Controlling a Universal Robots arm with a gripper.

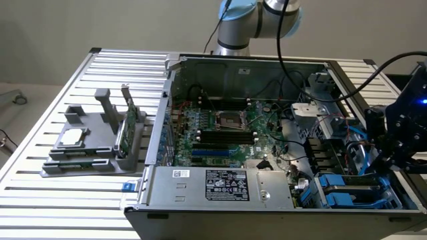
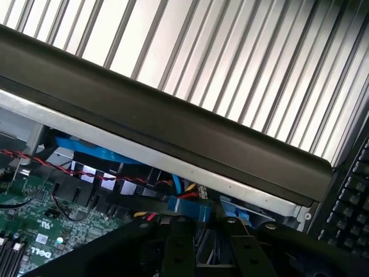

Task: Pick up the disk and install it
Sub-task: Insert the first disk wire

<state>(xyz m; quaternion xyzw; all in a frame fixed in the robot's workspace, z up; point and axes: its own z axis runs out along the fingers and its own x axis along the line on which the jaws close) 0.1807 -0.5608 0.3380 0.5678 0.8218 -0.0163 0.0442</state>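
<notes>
Disk (image 1: 341,193), bright blue carrier frame

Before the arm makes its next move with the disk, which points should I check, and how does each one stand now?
1. Claw above the computer case's drive-bay corner: ok.
2. Disk, in blue carrier, lies below the claw: ok.
3. Disk held: cannot tell.
4. Cables clear of disk: not ok, red-black wires run close by.
5. Grey parts fixture apart from the claw: ok.

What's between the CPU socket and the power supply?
Exterior view: rows of black slots, then blue slots, on the green motherboard between CPU socket and power supply.
</notes>
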